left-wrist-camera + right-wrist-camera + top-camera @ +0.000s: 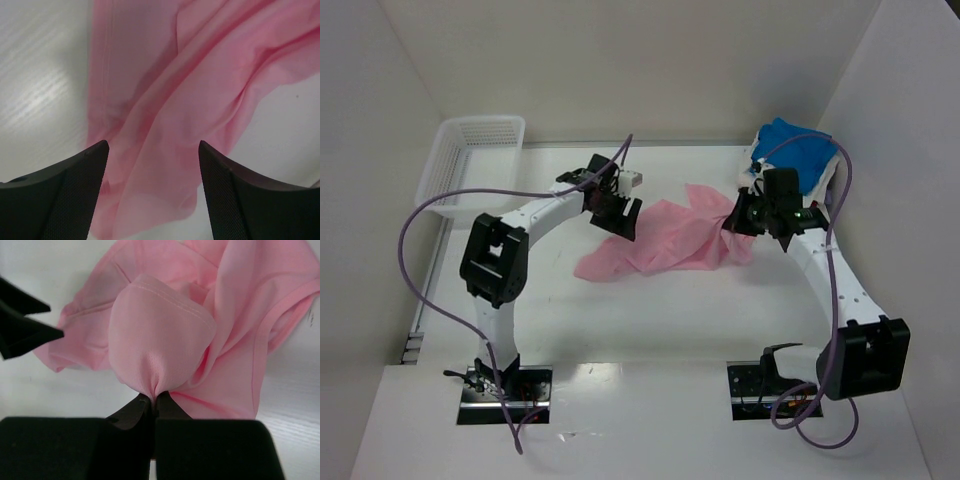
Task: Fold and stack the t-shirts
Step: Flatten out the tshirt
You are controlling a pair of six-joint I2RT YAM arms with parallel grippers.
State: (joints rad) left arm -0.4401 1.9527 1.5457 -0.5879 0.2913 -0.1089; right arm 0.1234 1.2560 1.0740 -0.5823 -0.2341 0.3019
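The light pink t-shirt (665,240) lies crumpled mid-table, its right part lifted. My right gripper (734,222) is shut on a fold of the pink shirt (160,335) and holds it up off the table. My left gripper (620,215) is open just above the shirt's left part, with pink cloth (165,125) below and between its fingers (75,185), not pinched. The bright blue t-shirt (800,155) lies bunched at the back right behind the right wrist, with a bit of white cloth (835,180) at its edge, possibly the white shirt.
A white mesh basket (470,160) stands at the back left. White walls close in the table at the back and both sides. The left gripper's fingertips (25,320) show at the left of the right wrist view.
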